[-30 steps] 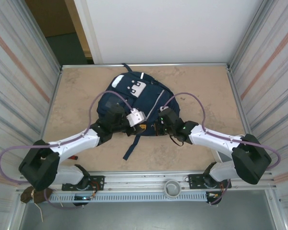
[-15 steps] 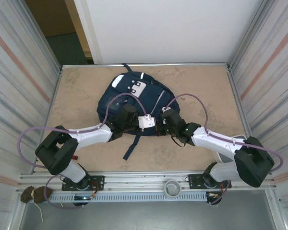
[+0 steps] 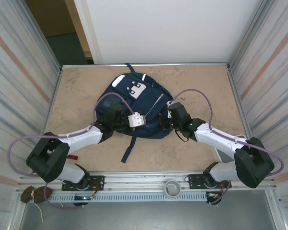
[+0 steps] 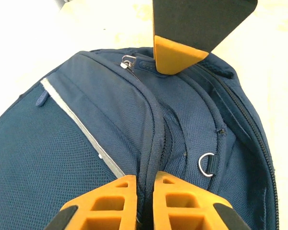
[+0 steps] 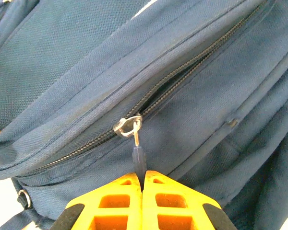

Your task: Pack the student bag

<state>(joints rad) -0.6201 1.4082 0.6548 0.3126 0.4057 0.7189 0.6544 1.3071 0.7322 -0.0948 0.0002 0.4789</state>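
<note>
The student bag, a navy backpack with a white patch and a thin pale stripe, lies flat in the middle of the table. My left gripper sits on its near side, shut on a raised seam ridge of the bag, with the fabric pinched between the orange fingers. My right gripper faces it from the right. It is shut on the dark pull tab of a zipper whose silver slider sits mid-track. The teeth gape to the right of the slider. The right fingertip shows beside a second silver slider.
A loose dark strap trails from the bag toward the near edge. Corrugated metal walls close in the table on both sides. Something white lies under my right arm, and a small red thing sits by the left arm.
My left gripper went from open to shut on the bag's seam ridge and drew back slightly left. The right gripper moved right and away along the bag, still holding the zipper tab.
</note>
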